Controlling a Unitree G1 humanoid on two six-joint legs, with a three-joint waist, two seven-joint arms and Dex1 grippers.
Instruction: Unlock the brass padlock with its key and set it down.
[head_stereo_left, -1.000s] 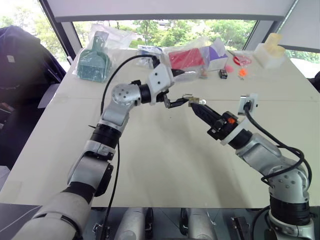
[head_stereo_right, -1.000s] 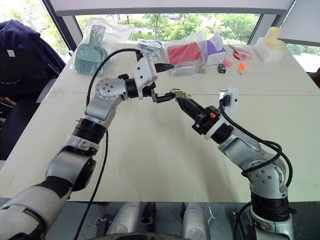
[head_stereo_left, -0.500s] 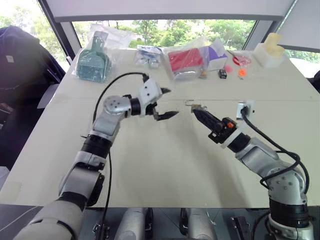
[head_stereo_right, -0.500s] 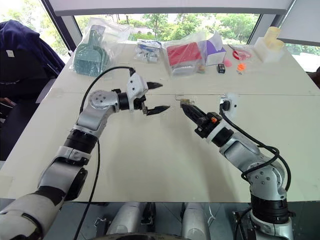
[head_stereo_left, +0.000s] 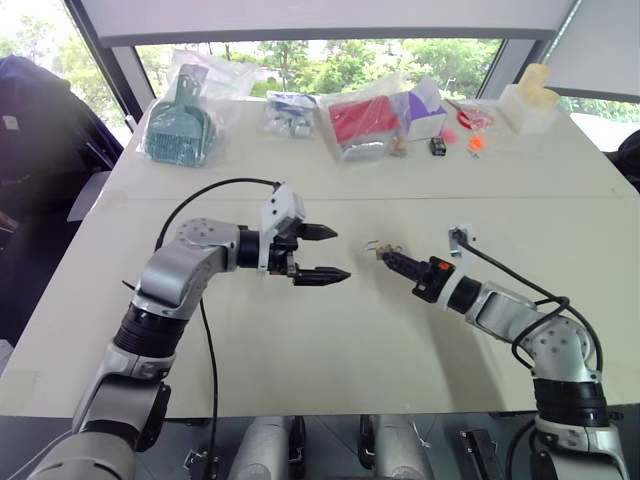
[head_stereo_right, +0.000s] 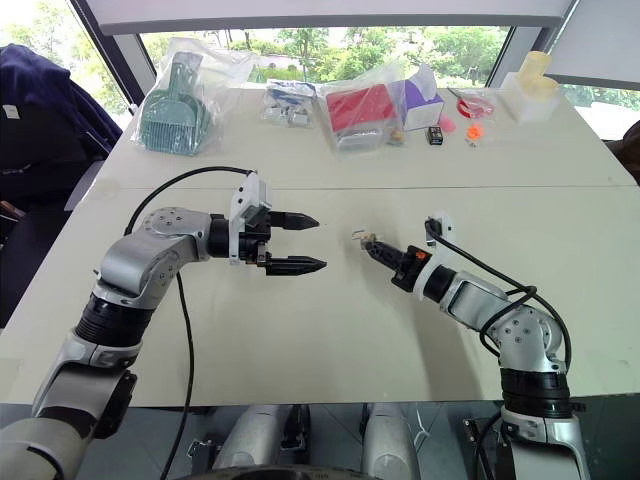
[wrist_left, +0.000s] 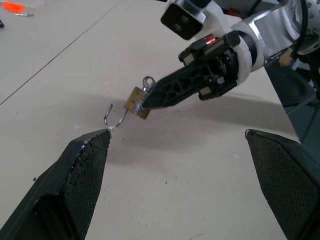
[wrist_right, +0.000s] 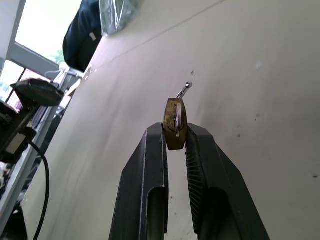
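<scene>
The brass padlock (wrist_left: 136, 104) is tiny. Its thin silvery shackle (wrist_left: 112, 116) is swung out like a hook. The key's small silvery head (wrist_left: 148, 80) sticks out of the opposite end of the body. My right gripper (wrist_right: 175, 134) is shut on the padlock (wrist_right: 175, 127) and holds it low over the white table (head_stereo_left: 330, 340), near the middle. My left gripper (head_stereo_left: 337, 253) is open and holds nothing. It stands a short way to the left of the padlock (head_stereo_left: 384, 250), with its fingertips pointing at it.
Along the far edge lie a bagged green scoop (head_stereo_left: 180, 125), a bagged red box (head_stereo_left: 360, 120), a purple box (head_stereo_left: 425, 105), small black and orange trinkets (head_stereo_left: 440, 146) and a white block (head_stereo_left: 530, 100). A seam (head_stereo_left: 560, 196) crosses the table behind the grippers.
My left gripper has pulled back to the left and sunk, rolling its wrist. My right gripper has come down towards the table with the padlock still held.
</scene>
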